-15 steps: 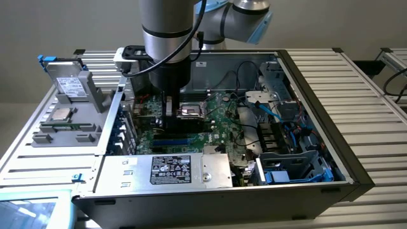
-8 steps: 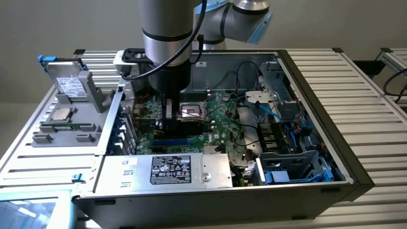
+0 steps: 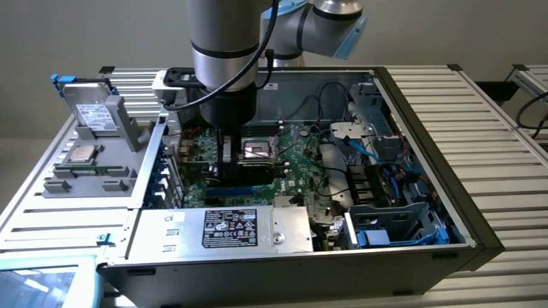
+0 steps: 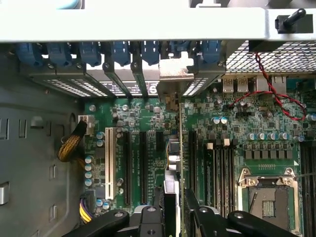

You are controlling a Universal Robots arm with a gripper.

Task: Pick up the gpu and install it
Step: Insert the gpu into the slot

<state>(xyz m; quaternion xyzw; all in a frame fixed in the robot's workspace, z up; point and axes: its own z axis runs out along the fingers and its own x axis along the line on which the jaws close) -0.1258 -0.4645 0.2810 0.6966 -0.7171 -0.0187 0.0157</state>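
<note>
Arm reaches down into the open computer case [image 3: 479, 240]; gripper [image 3: 233, 156] sits low over the motherboard [image 3: 291, 183], just beside the empty CPU socket [image 3: 256, 149], on its side toward the exterior view's left.

Fingers [image 4: 163, 210] are partly closed, clamped on the gpu [image 4: 173, 150]. I see the card edge-on between them, its thin green board running away from the wrist toward the rear of the case. Its silver bracket [image 4: 175, 69] is up against the row of blue slot latches [image 4: 89, 52].

In the exterior view the gpu [image 3: 256, 169] shows as a dark slab right under the gripper.

The card stands on edge over the black expansion slots [image 4: 143, 168], beside the white slot [image 4: 109, 163]. I cannot tell whether its lower edge is seated in a slot.

Power supply [image 3: 230, 229] sits at the near edge of the case
</note>
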